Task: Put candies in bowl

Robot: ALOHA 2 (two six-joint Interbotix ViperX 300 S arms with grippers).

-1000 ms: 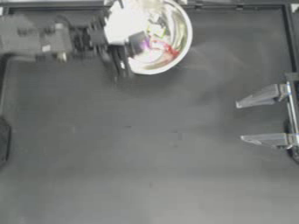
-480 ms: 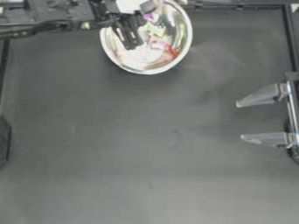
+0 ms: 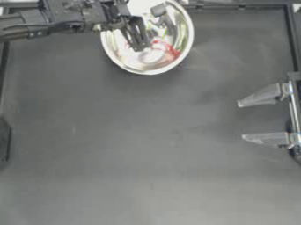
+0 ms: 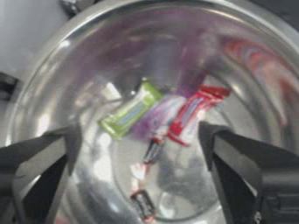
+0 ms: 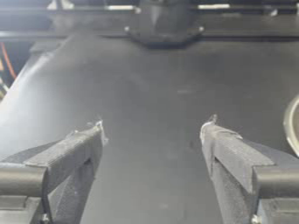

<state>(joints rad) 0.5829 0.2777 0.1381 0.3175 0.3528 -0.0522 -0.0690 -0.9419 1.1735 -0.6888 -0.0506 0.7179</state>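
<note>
Left gripper [image 4: 137, 144] wide open, empty, over the bowl [image 3: 179, 52]. Only the wrist view resolves the green candy [image 4: 130, 110], purple candy [image 4: 161, 114] and red candy [image 4: 192, 113] inside. Right gripper [image 3: 255, 117] open, parked at the right edge.

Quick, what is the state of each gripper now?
Left gripper: open, empty, over the large shiny silver metal bowl.
Right gripper: open, empty, parked at the table's right side.
</note>
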